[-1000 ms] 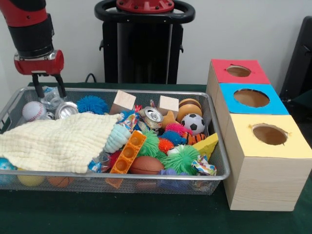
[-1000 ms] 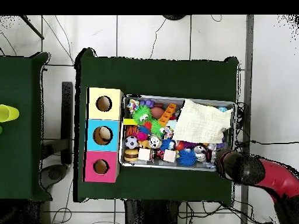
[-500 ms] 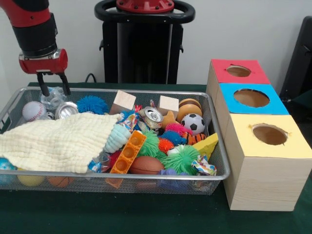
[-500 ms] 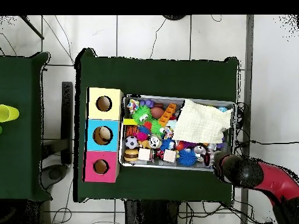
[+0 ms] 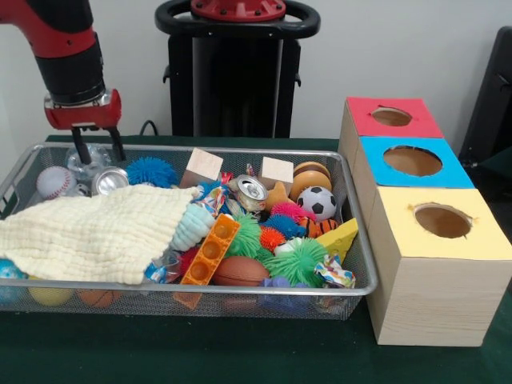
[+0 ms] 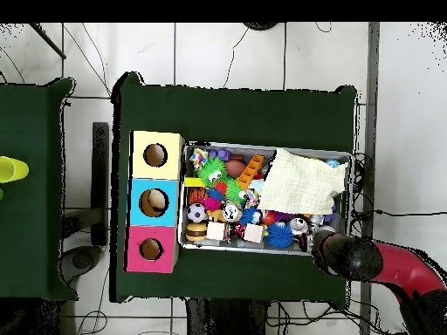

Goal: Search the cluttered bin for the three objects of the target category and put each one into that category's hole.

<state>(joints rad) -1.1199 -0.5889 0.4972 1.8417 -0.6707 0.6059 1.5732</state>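
- Nearest the front camera, the wire bin (image 5: 200,290) holds the clutter; a pale yellow cloth (image 5: 92,232) lies over its left half, hiding whatever sits beneath, which is likely why searching is needed.
- Just right of the cloth lie an orange building block (image 5: 210,250), a brown football (image 5: 240,271) and a green spiky ball (image 5: 299,259), all loosely heaped and touching.
- Beside the bin stand three wooden boxes in a row, each with a hole on top: yellow box (image 5: 445,222) nearest, blue box (image 5: 414,162) behind it, red box (image 5: 392,118) farthest. They sit close against the bin, presumably to keep carries short.
- Farther back in the bin rest a soccer ball (image 5: 322,202), a crushed can (image 5: 251,190), two wooden blocks (image 5: 203,166), a blue spiky ball (image 5: 151,170), a second can (image 5: 109,181) and a baseball (image 5: 54,182).
- Which category is the target cannot be told, so the wanted objects are judged to be still among this clutter.
- At the far left corner the gripper (image 5: 97,146) hangs above the rim, fingers (image 5: 117,144) parted and holding nothing, over a crumpled clear bottle (image 5: 86,161).
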